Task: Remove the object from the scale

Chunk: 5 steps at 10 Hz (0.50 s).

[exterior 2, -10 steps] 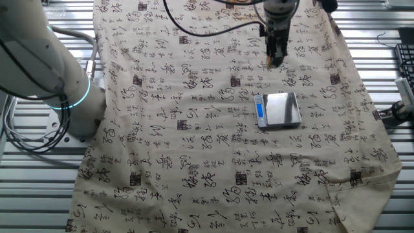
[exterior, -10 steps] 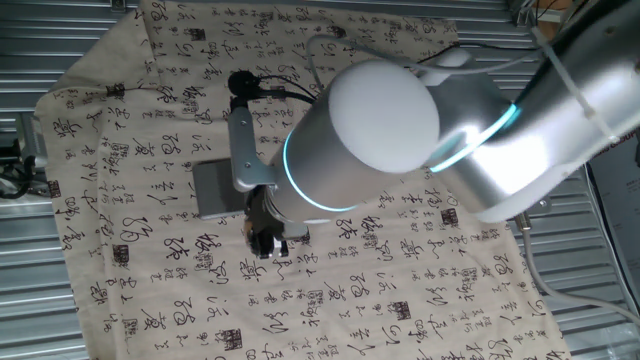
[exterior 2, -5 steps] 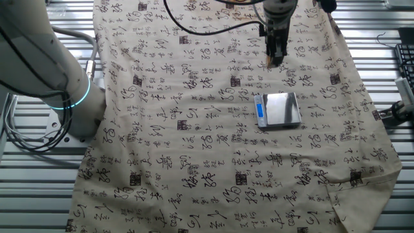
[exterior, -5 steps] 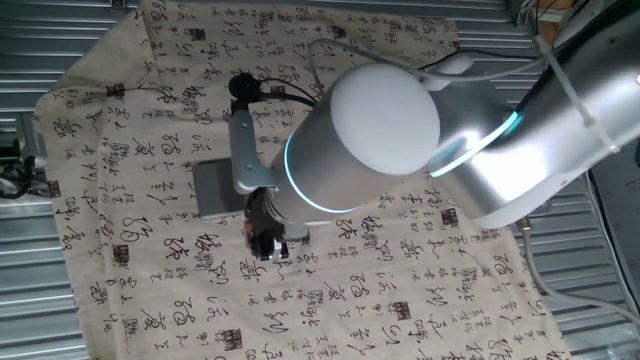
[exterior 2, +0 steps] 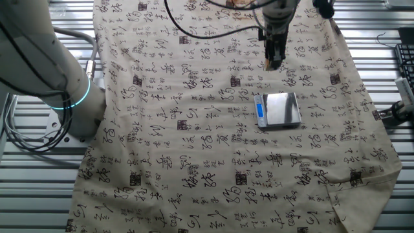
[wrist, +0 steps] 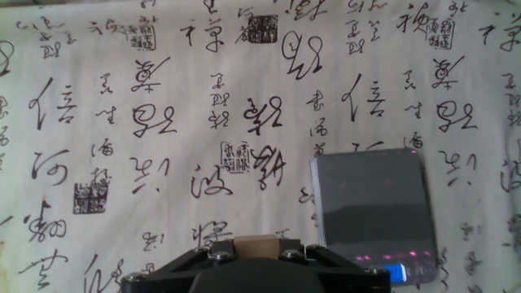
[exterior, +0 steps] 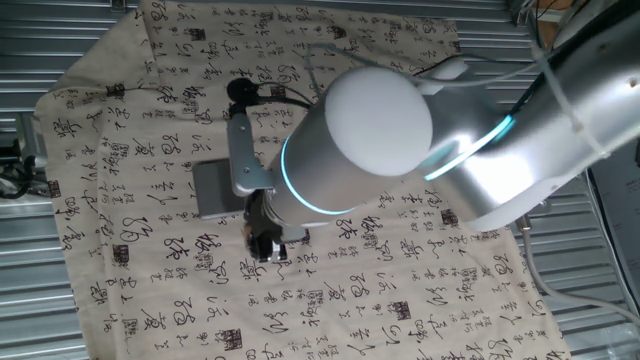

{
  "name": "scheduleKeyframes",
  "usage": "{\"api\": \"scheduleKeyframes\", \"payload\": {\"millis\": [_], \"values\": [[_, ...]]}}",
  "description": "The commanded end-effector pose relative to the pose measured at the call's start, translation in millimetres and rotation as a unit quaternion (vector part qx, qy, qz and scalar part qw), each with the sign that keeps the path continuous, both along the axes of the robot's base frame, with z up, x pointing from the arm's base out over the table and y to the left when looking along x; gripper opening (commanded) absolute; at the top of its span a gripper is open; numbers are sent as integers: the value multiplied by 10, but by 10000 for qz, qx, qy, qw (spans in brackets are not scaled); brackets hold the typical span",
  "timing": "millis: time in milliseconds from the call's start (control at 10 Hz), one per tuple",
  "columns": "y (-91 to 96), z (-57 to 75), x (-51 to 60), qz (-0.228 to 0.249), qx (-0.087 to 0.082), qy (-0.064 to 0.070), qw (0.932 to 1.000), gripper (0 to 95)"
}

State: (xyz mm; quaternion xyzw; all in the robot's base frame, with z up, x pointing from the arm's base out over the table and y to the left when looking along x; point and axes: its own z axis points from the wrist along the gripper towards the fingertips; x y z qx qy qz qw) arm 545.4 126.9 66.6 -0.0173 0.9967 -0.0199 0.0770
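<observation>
On table: beige cloth (exterior 2: 194, 129) w/ black characters, covering most of work area; metal slatted table (exterior 2: 26, 188) showing at edges. Scale (exterior 2: 279, 109): flat grey square plate lying on cloth, blue strip (exterior 2: 260, 111) along one edge, plate top bare; also seen in hand view (wrist: 372, 207) at right of frame, and partly hidden behind arm in one fixed view (exterior: 212, 188). Gripper (exterior 2: 274, 59): held above cloth just beside scale, apart from it, fingers pointing down; clamped on object. Object (wrist: 256, 246): small tan cube, pinched between the two fingers at bottom edge of hand view, off the scale; in the other fixed view only a small tan tip shows at finger ends. Arm (exterior: 400, 150): silver w/ lit teal ring, fills much of one fixed view; base (exterior 2: 45, 77) at left of cloth. Black cable (exterior 2: 213, 29) runs across cloth top toward gripper.
</observation>
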Motion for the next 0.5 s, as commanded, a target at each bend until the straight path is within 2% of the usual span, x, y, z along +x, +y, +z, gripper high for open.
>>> {"api": "scheduleKeyframes", "payload": {"millis": [100,200,500], "values": [[-7,-170,-14,5,-26,-25,10000,0],[-4,-226,-22,6,-30,-45,10000,0],[-4,-239,-24,22,-31,-54,10000,0]]}}
